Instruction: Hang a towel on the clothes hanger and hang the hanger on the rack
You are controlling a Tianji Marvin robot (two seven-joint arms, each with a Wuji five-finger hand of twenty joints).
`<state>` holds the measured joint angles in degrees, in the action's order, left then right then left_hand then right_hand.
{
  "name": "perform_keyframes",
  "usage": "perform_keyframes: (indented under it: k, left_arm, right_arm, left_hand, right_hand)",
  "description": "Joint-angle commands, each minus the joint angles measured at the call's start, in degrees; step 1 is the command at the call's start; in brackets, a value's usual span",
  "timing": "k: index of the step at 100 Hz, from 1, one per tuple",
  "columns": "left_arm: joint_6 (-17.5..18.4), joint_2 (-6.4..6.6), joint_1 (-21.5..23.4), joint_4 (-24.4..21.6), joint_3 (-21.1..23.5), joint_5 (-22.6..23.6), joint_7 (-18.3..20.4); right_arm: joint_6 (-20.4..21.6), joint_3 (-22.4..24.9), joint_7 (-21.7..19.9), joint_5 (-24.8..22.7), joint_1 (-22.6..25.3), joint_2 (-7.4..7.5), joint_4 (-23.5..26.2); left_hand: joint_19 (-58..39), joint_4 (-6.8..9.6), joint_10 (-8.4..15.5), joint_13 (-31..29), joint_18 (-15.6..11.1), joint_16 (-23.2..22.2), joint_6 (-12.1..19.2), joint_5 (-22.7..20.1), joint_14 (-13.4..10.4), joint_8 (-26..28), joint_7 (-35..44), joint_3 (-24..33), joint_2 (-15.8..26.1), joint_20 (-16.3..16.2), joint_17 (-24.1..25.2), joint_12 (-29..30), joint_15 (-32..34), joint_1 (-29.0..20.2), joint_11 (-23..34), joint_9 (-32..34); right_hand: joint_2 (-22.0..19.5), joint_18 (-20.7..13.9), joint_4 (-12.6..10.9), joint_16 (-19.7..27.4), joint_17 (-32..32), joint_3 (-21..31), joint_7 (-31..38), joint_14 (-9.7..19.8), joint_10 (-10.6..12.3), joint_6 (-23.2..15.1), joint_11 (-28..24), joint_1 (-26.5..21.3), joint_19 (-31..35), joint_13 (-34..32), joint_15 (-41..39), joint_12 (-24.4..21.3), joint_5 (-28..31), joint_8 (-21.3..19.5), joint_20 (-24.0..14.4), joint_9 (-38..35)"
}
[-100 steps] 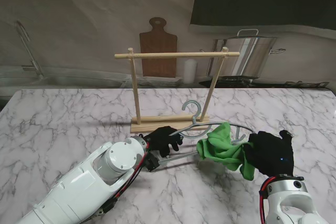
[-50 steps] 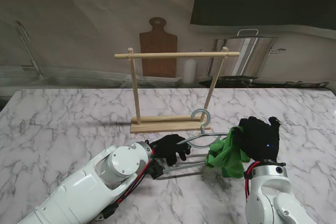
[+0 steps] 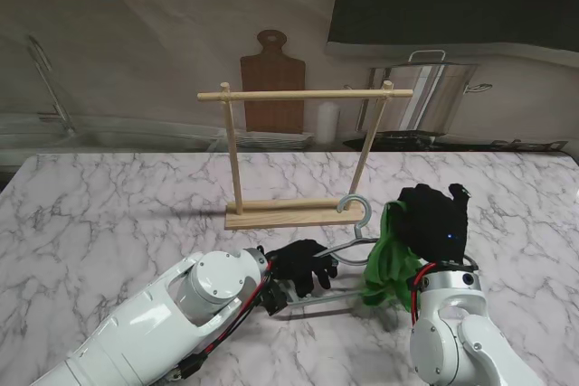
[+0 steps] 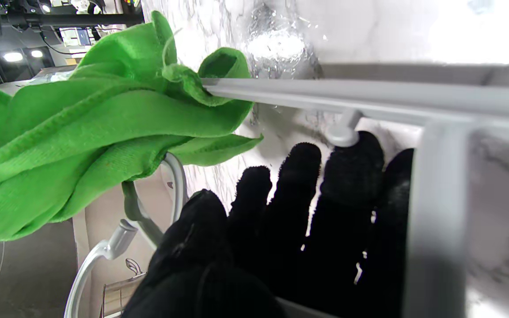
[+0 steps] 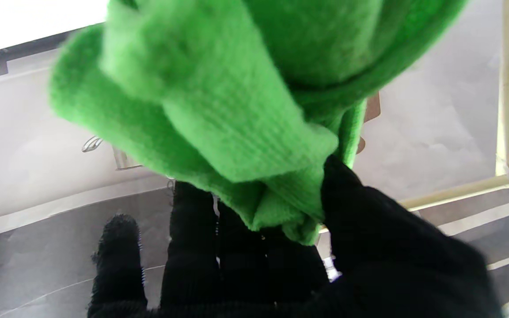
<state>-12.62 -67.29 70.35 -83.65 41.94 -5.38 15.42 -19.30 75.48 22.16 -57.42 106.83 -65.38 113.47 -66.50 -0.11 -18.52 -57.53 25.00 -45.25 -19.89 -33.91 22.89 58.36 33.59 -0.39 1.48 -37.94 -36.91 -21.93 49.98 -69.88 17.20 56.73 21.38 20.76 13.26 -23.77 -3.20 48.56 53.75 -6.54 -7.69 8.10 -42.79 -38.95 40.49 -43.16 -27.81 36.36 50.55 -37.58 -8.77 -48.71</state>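
Stand view: right hand (image 3: 432, 226) fingers clenching soft, floppy towel (image 3: 384, 264) at 3 o'clock; left hand (image 3: 305, 265) seemingly steadying stiff hanger (image 3: 348, 243), fingers unclear.

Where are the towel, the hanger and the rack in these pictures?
towel (image 3: 387, 264): stand view, middle of the green bunch.
hanger (image 3: 354, 207): stand view, top of its hook.
rack (image 3: 303, 94): stand view, middle of the top bar.
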Motion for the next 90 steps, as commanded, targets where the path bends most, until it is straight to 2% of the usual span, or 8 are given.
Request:
perform_keyframes:
  k: [1,18,45,63,90]
  left_arm:
    - [-0.2,-0.3,-0.27,0.11,-0.26,-0.26,1.07]
    - [-0.48,-0.19,-0.9,0.51,-0.79,-0.48,2.01]
    - [-0.72,0.0,-1.22,0.71,-1.03,-2.24,3.83]
    - [-1.25,0.39,-1.74,0.69,-1.32,-2.39,5.35]
    - [-1.56,1.05,-1.82,0.27,-1.29,-3.31,7.68]
  right_arm:
    - [0.84,-0.13,0.39,-0.15,-0.16,-0.05,-0.38]
    - [3.34,0.24,1.28,0.87,-0.6,-0.17,-0.6]
    - [11.59,1.93,0.86,0.64,-0.99,0.38,-1.11]
    - [14.92,2.71,1.31,0.52,-1.36,0.5,-1.11]
    - [26.0,5.46,1.78,-1.78,-2.9,1.39,-3.92]
  left_hand:
    - [-19.03,-0.6,-0.84,-1.55,1.53,0.13,-0.05,-0.82,2.66,0.57,-0.65,-1.04,5.26,0.33,-1.43,0.23,1.61,-3.12,0.54,1.62]
    - [-19.06,-0.6,-0.84,-1.58,1.52,0.15,-0.03,-0.81,2.56,0.56,-0.71,-1.05,5.21,0.41,-1.42,0.18,1.68,-3.08,0.59,1.63]
    - [-19.11,-0.59,-0.85,-1.56,1.14,0.14,-0.09,-0.86,2.53,0.55,-0.8,-1.05,5.23,0.49,-1.4,0.12,1.79,-3.08,0.65,1.62]
    - [-19.09,-0.58,-0.83,-1.51,1.21,0.16,-0.08,-0.83,2.51,0.52,-0.9,-1.07,5.18,0.56,-1.37,0.11,1.77,-3.05,0.62,1.59]
    - [-19.1,-0.56,-0.81,-1.43,1.13,0.13,-0.01,-0.77,2.48,0.5,-1.12,-1.06,5.29,0.63,-1.27,0.14,1.8,-3.07,0.47,1.47]
  right_hand:
    - [-1.43,0.41,-0.77,-0.42,0.81,2.86,1.5,0.76,0.65,-2.71,-0.4,-2.78,-0.08,-0.55,-0.9,-0.31,1.41,-0.8,-0.6,0.47]
    - [-1.75,0.64,-0.54,-0.29,0.78,2.5,1.58,1.14,0.98,-2.98,-0.62,-2.79,-0.43,-0.58,-0.75,-0.42,1.26,-0.87,-0.36,0.65]
    - [-2.72,0.58,0.0,0.13,0.73,1.42,1.68,2.47,2.77,-4.8,-0.49,-2.32,-1.38,-0.4,0.32,-0.61,0.49,-1.18,0.15,1.32]
    - [-3.28,0.29,0.24,0.26,0.64,0.71,1.73,2.87,3.38,-5.57,-0.39,-2.16,-1.89,-0.44,0.96,-0.6,0.13,-1.29,0.4,1.6]
    - [-4.99,0.02,0.25,0.62,0.71,-2.03,1.94,5.35,6.77,-9.81,0.32,-1.3,-4.04,-0.61,3.04,-0.43,-1.45,-2.28,1.39,2.13]
